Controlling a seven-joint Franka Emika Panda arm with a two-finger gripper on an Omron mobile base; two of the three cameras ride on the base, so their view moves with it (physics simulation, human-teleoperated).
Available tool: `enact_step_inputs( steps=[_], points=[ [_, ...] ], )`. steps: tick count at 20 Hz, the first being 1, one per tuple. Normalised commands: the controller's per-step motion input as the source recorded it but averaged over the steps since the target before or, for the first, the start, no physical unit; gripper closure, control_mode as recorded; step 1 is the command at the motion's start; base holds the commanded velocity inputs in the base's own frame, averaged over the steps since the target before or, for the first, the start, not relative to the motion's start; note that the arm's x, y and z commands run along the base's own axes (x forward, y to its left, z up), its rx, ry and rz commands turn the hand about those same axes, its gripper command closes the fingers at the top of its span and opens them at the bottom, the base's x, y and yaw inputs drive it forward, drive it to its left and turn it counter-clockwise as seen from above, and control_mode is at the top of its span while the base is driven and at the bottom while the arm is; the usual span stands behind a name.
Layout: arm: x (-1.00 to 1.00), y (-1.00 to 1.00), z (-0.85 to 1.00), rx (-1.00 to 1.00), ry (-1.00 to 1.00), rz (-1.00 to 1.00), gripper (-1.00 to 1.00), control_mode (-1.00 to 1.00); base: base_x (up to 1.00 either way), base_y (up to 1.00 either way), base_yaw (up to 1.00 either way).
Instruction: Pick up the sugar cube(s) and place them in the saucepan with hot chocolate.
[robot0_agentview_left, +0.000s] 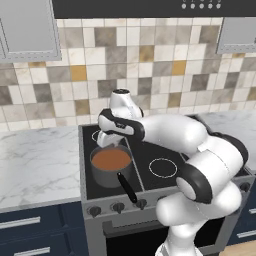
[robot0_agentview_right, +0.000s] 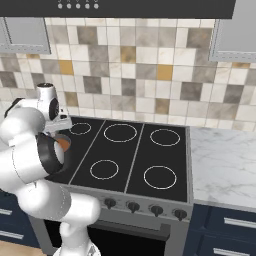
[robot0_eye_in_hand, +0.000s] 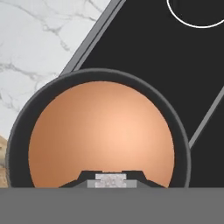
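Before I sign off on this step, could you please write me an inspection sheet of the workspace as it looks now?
Surface: black glass stovetop with white ring burners, set in a white marbled counter.
Job's things: round dark grey metal saucepan holds reddish-brown liquid, long black handle pointing to the front edge; a pale greyish-white sugar cube sits between the jaws.
Clutter: nothing seen.
Grippers: gripper hangs right above the saucepan, jaws closed on the cube.
Cables: nothing seen.
Surroundings: beige and brown tiled backsplash, grey wall cabinets, dark blue drawers, stove knobs.
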Motion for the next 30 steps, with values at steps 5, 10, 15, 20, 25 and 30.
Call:
enact_step_inputs(
  steps=[5,10,15,20,25,30],
  points=[
    [0.14,0.00,0.00,0.00,0.00,0.10,1.00,-1.00,0.00,0.00,0.00],
    [-0.16,0.00,0.00,0.00,-0.01,0.09,1.00,-1.00,0.00,0.00,0.00],
    [-0.30,0.00,0.00,0.00,-0.04,0.09,1.00,-1.00,0.00,0.00,0.00],
    [-0.30,0.00,-0.13,0.00,-0.01,0.07,1.00,-1.00,0.00,0.00,0.00],
    [0.00,0.00,-0.27,0.00,0.00,0.07,1.00,-1.00,0.00,0.00,0.00],
    [0.00,0.00,-0.09,0.00,0.00,0.05,1.00,-1.00,0.00,0.00,0.00]
  ],
)
